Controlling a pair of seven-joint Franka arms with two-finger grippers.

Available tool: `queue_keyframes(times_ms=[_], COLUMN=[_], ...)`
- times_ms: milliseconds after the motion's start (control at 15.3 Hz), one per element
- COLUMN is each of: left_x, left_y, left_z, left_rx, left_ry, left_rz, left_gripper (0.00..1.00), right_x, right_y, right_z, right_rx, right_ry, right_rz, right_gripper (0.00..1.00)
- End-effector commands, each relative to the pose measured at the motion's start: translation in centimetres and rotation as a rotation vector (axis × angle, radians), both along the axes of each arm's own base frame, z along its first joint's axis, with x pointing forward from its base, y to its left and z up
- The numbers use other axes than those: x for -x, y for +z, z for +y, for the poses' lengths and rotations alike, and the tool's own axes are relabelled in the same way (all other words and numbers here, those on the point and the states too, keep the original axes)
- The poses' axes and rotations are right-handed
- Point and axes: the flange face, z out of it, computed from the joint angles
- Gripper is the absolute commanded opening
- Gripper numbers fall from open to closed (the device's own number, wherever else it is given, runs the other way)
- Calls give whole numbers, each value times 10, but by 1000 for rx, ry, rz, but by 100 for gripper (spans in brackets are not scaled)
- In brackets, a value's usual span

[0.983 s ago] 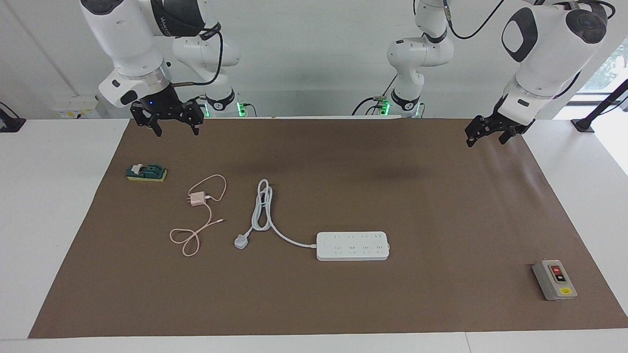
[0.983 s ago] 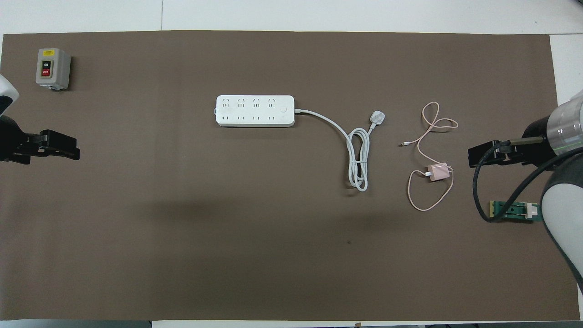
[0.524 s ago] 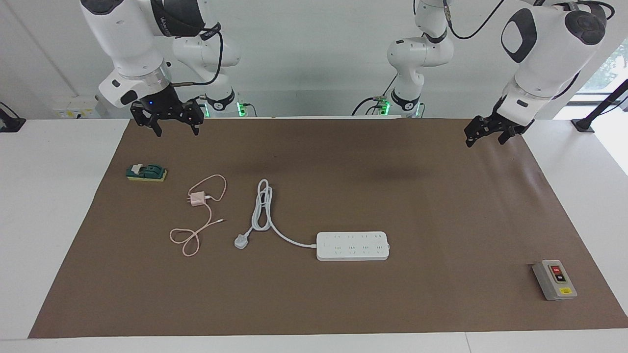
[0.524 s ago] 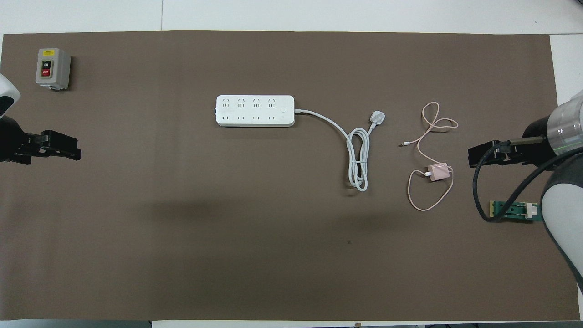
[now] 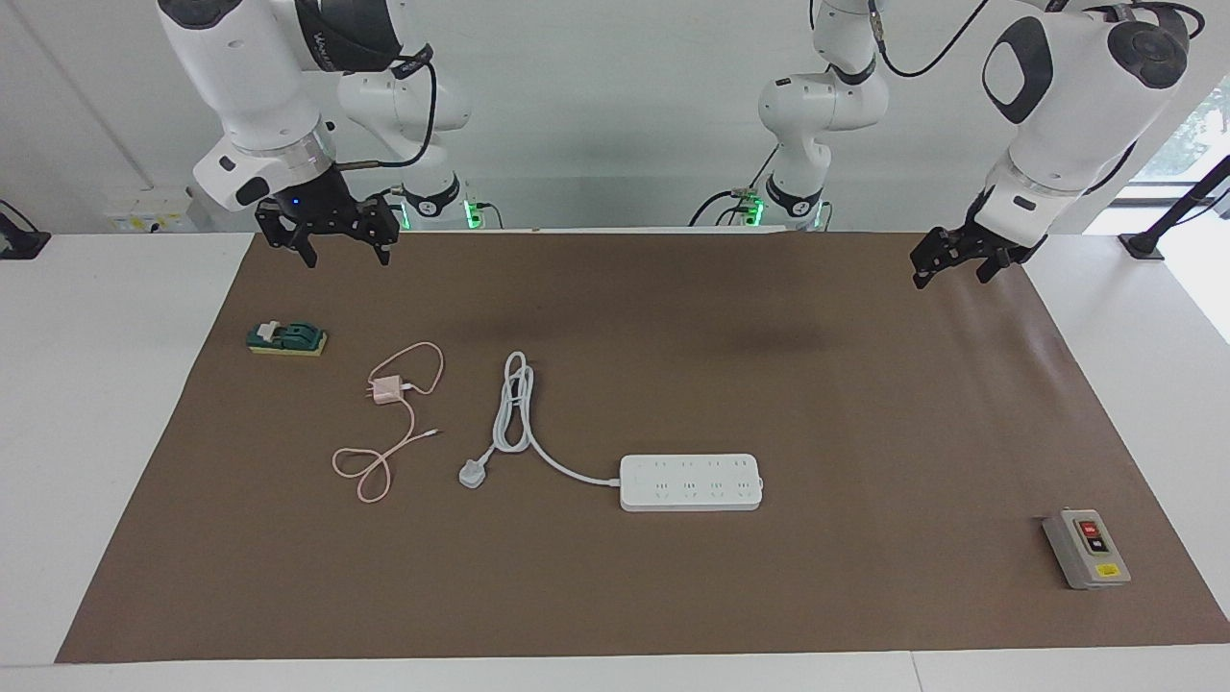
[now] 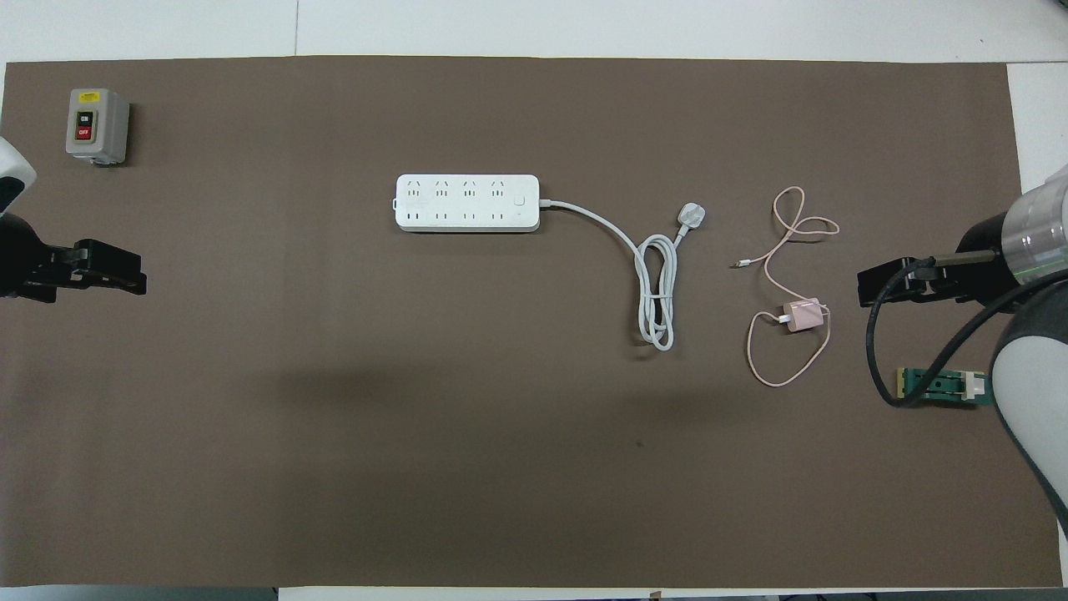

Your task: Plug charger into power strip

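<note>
The left tool [image 5: 953, 268] still hangs over the mat's edge.

Facing view: you look from high up across the table [image 5: 115, 404] toward both robots, whose bases stand along the upper edge.
Overhead view: you look steeply down from above the robots' own end.
Distance: both stand well back, taking in the whole brown mat [image 6: 334, 467].
Shared: the mat, turned half round between views.

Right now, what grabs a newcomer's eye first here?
The white power strip in the middle of the brown mat, cord looping toward the right arm's end. Beside that loop lies the pink charger. The left gripper and right gripper hang open over the mat's robot-side corners.
</note>
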Motion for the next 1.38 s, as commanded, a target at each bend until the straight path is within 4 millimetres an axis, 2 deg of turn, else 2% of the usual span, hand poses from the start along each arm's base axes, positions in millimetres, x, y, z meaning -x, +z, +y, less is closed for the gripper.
queue_keyframes(times_ms=[0, 197, 459, 590, 786, 1114, 1311], left_x=[3, 3, 3, 3, 0, 2, 4], left_y=[-1, -1, -1, -1, 1, 4, 3], left_z=[2, 2, 2, 2, 2, -8, -13], left_rx=[14, 14, 14, 14, 15, 13, 13], left_ry=[-5, -5, -5, -5, -6, -23, -40], left_rz=[-2, -2, -2, -2, -18, -15, -6], left_gripper=[100, 100, 100, 100, 100, 100, 100], right_x=[0, 0, -2, -7, -18, -16, -16], right_y=[1, 1, 0, 3, 8, 5, 5], right_z=[-5, -3, -17, -18, -18, -18, -33], right_rx=[-12, -12, -14, -15, -18, -12, -8], right_ry=[7, 11, -21, -41, -198, -530, -688], right_rz=[11, 11, 6, -26, -113, -105, -98], right_gripper=[100, 100, 100, 100, 100, 100, 100])
